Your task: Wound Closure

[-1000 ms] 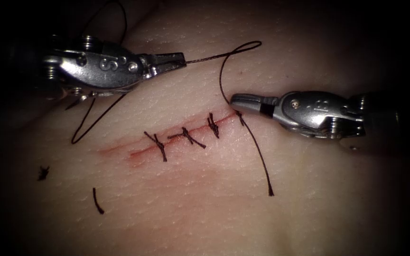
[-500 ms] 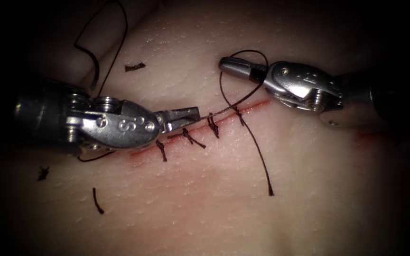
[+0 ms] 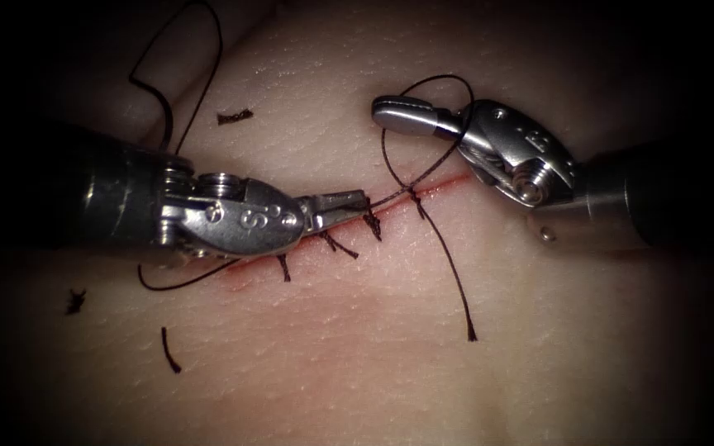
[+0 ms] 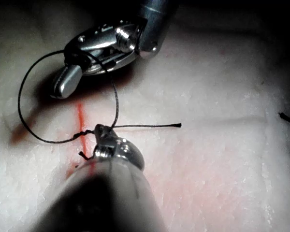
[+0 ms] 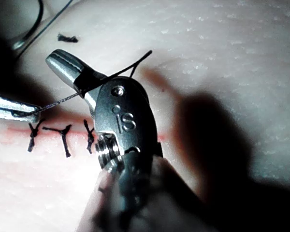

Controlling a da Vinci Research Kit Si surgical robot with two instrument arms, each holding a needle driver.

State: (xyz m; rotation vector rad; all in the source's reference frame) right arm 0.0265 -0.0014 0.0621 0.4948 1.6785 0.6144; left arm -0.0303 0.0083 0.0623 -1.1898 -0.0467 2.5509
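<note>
The left claw [image 3: 357, 201] lies low over the cut [image 3: 435, 186], its jaws closed on the thread [image 3: 390, 165] just left of the newest stitch, and the strand runs taut from there up toward the right claw [image 3: 392, 111]. That one sits above and to the right of the cut, with the thread looped around its closed jaws; I cannot make out anything pinched between them, so it looks wrapped rather than gripped. In the left wrist view the right claw [image 4: 67, 82] shows the same loop [image 4: 26, 106] curling wide around it before it comes back to the stitch where the left claw [image 4: 100, 133] holds on. The two have swapped heights over the past second: the left has dropped from above the cut down onto it, while the right has risen from the cut's edge to the upper side, carrying its loop along. To my eye the arrangement suits a knot being laid, one end anchored low, the other side winding. Three finished stitches [image 3: 328, 241] cross the cut beside the left claw, and a free tail [image 3: 456, 289] trails down over the tissue [image 3: 373, 372] to the right. Short cut ends [image 3: 169, 351] lie scattered at the left. I see the curved needle at the upper left, behind the left claw.
</note>
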